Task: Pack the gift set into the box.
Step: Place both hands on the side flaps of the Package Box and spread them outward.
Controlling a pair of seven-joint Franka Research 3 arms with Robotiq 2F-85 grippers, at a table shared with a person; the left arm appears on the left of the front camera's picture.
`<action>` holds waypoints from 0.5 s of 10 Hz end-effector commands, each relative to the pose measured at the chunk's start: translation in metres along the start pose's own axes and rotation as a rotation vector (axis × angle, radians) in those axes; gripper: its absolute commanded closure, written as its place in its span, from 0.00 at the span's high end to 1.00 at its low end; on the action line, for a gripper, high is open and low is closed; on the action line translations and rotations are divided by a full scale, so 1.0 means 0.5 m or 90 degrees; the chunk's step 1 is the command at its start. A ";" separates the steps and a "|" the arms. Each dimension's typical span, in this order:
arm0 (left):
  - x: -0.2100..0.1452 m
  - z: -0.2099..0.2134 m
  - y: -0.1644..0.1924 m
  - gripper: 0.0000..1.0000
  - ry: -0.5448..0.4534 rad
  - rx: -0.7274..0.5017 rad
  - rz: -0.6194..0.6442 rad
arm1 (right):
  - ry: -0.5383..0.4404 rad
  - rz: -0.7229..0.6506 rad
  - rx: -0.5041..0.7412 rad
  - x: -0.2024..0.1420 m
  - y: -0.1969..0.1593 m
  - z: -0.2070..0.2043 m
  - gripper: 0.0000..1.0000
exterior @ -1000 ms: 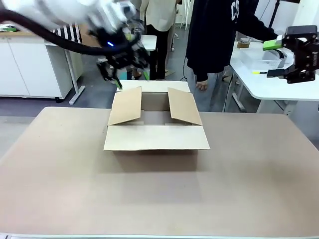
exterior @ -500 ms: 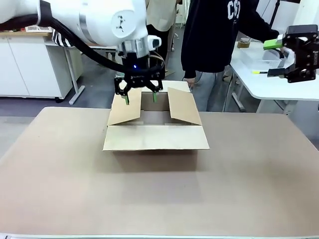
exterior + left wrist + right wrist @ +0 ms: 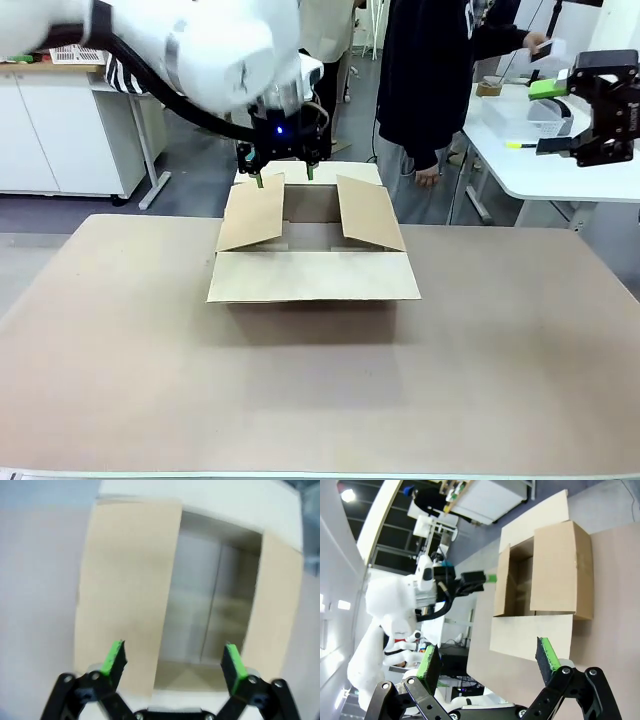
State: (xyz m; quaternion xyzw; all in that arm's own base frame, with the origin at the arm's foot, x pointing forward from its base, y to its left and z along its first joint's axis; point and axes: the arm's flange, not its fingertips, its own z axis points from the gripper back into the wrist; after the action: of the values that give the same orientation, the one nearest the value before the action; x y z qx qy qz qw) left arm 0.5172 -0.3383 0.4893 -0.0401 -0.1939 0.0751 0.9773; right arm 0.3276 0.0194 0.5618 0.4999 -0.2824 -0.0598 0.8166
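The box, a shallow carton of matte brown corrugated cardboard, sits at the middle of the bench's far edge with its long axis across the bench. The left tool, fingers spread wide and empty, hangs directly above the box's far edge, over the open cavity between two raised flaps. The right tool, also wide and empty, hangs well to the box's right.

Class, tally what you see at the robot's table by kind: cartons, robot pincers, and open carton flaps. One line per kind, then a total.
Cartons: 1, the box
Robot pincers: 2, the left pincer and the right pincer, both open
Open flaps on the box: 4
Total: 7
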 end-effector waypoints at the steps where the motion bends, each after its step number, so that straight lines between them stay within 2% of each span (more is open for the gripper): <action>1: 0.020 -0.080 -0.049 1.00 -0.113 0.128 0.043 | -0.007 0.016 0.015 0.006 -0.002 -0.009 1.00; 4: 0.067 -0.160 -0.054 1.00 -0.026 0.209 0.072 | -0.007 0.016 0.015 0.006 -0.002 -0.009 1.00; 5: 0.075 -0.174 -0.056 1.00 0.023 0.219 0.084 | -0.007 0.016 0.015 0.006 -0.002 -0.009 1.00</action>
State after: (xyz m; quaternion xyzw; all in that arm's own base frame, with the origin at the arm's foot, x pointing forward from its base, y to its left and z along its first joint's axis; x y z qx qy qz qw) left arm 0.5752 -0.3510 0.4134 0.1180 -0.1996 0.1534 0.9606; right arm 0.3282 0.0191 0.5609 0.4989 -0.2821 -0.0597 0.8173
